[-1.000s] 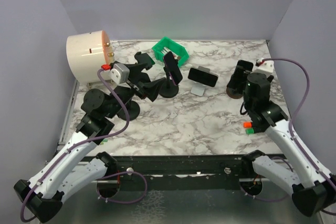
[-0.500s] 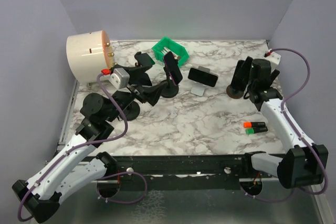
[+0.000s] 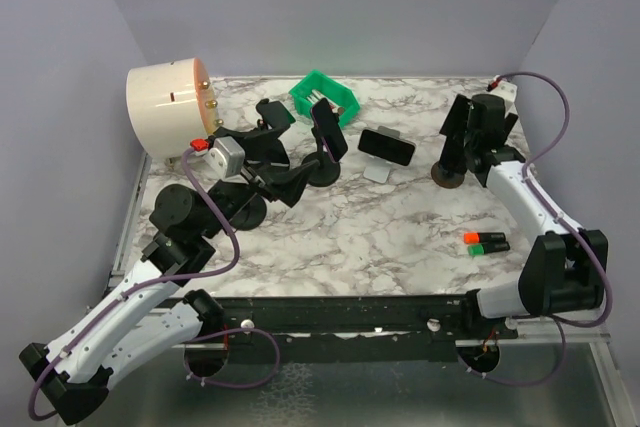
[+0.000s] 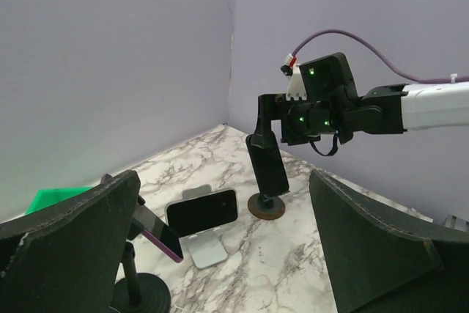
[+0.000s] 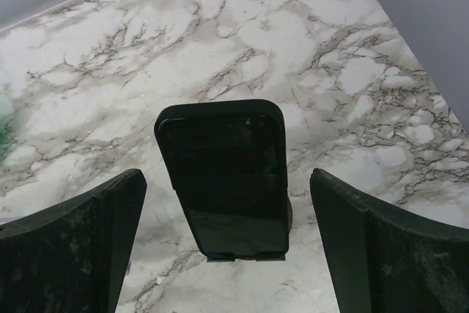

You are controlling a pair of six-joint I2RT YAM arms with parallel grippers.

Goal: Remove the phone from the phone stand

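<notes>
A black phone (image 3: 452,137) stands upright on a phone stand with a round brown base (image 3: 447,177) at the right back. It shows in the right wrist view (image 5: 223,177) and the left wrist view (image 4: 267,166). My right gripper (image 3: 468,129) is open, just above and in front of this phone, its fingers (image 5: 73,247) apart on either side of it without touching. My left gripper (image 3: 288,175) is open and empty at the left middle, near a purple-edged phone (image 3: 328,132) on a black stand. Another black phone (image 3: 387,146) leans on a silver stand (image 4: 201,251).
A cream cylinder (image 3: 165,107) lies at the back left and a green bin (image 3: 325,97) at the back middle. Orange and green markers (image 3: 485,240) lie at the right front. More black stands (image 3: 240,209) sit at the left. Purple walls close three sides.
My right arm has swung toward the back, carrying its open gripper up to the black phone on the brown-based stand. My left gripper has shifted slightly.
</notes>
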